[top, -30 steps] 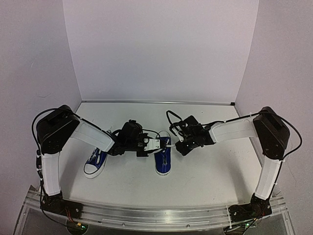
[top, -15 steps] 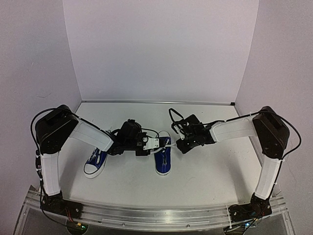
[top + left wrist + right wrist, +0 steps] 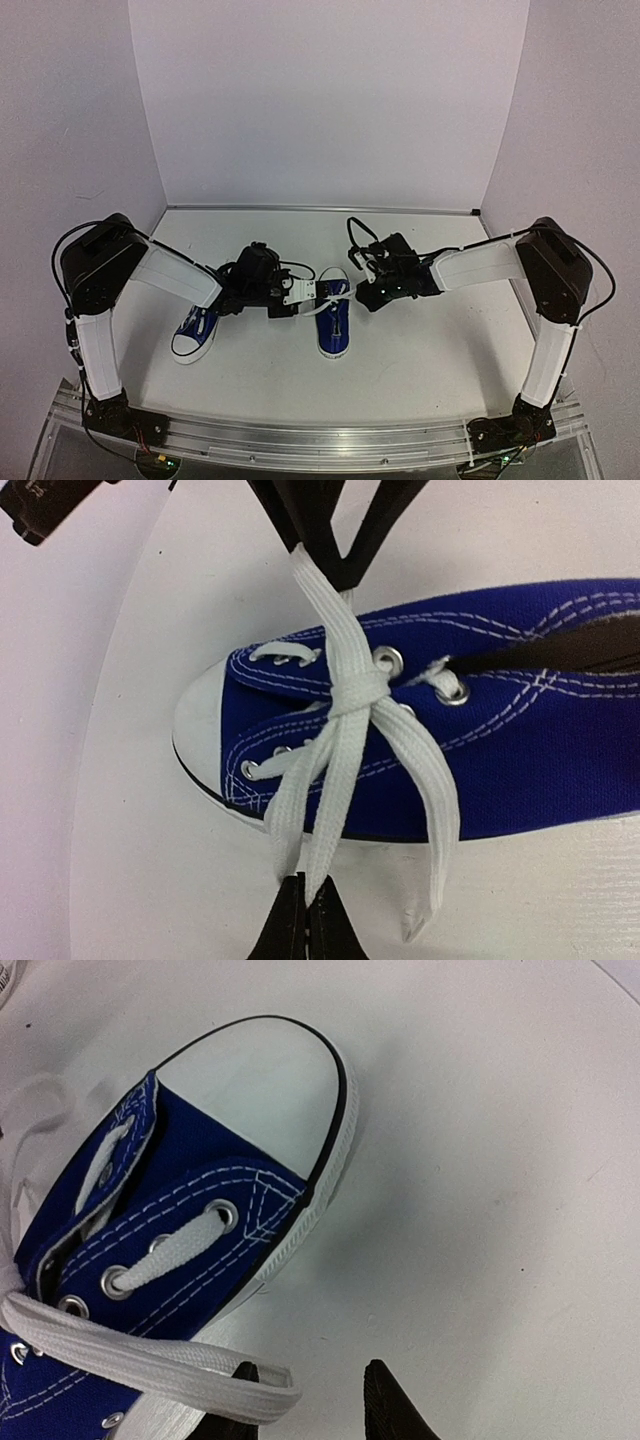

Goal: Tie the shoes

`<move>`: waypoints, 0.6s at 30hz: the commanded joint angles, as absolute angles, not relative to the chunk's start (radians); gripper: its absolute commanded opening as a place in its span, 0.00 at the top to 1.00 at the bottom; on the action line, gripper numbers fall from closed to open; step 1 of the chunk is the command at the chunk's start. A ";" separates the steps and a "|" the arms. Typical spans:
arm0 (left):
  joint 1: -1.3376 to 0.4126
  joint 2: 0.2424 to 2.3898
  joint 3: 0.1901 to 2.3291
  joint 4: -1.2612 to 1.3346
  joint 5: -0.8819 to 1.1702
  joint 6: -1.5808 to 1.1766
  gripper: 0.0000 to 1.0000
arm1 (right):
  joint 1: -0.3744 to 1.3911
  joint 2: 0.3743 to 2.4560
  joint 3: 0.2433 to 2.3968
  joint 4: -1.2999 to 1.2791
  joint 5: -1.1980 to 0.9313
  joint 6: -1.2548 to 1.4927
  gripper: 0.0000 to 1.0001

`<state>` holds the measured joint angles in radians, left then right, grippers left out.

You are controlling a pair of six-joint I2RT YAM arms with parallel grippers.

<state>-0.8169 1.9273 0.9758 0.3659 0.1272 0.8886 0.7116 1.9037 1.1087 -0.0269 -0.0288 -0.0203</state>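
Two blue shoes (image 3: pixel 333 328) on white table (image 3: pixel 430 350); pale lilac walls (image 3: pixel 330 100)

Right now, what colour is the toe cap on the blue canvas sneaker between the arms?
White toe cap, thin black edging; clearest in the right wrist view.

I see the white desk (image 3: pixel 440 350) carrying two blue sneakers, soles down, toes toward opposite edges: the left shoe (image 3: pixel 195 335) and, well apart, the centre shoe (image 3: pixel 333 328).

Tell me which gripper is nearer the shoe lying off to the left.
Left. The left gripper sits just right of that shoe; the right gripper is beyond the other shoe.
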 commanded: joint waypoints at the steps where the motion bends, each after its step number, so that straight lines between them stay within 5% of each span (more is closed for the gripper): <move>1: -0.804 1.858 0.955 0.340 0.114 0.872 1.00 | 0.707 1.855 1.090 0.049 -0.038 0.025 0.68; 18: -0.776 1.815 0.916 0.298 0.102 0.865 1.00 | 0.706 1.869 1.099 0.038 -0.134 -0.041 0.67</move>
<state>-0.7842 1.8721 0.9330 0.3122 0.1089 0.8818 0.7109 1.9007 1.0988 0.0299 -0.1111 -0.0069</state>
